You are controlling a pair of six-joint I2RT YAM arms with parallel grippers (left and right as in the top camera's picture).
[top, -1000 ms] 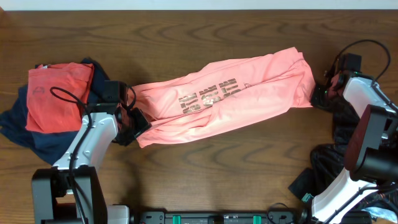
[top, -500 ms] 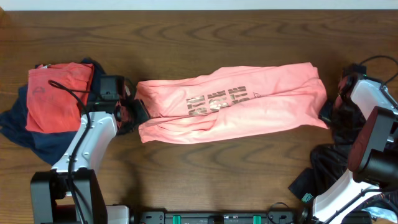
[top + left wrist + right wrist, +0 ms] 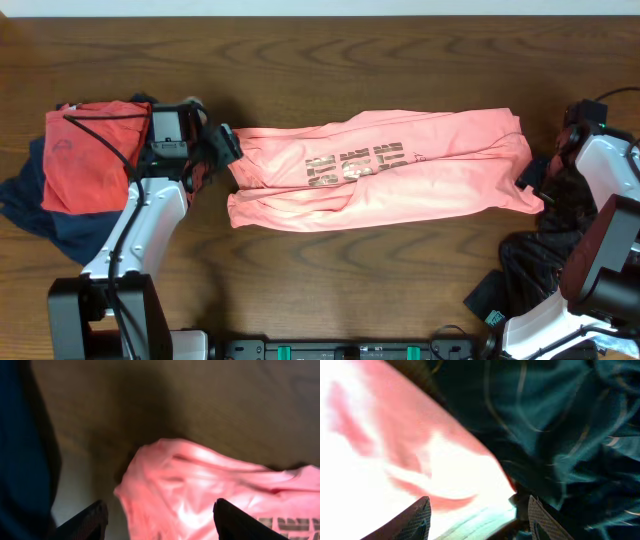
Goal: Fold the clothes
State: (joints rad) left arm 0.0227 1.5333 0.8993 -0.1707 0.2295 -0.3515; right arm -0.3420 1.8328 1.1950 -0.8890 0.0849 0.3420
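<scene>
Across the table [image 3: 320, 60], the pink T-shirt [image 3: 380, 175] lies between left gripper [image 3: 225, 150] and right gripper [image 3: 530, 182], both spread, holding nothing.

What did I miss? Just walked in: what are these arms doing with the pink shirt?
Two robot arms are folding the salmon-pink T-shirt, which lies on the table as a long narrow band, lettering up. The left gripper sits at its left end and the right gripper at its right end, both with fingers open, neither gripping the cloth. Further folds remain.
</scene>
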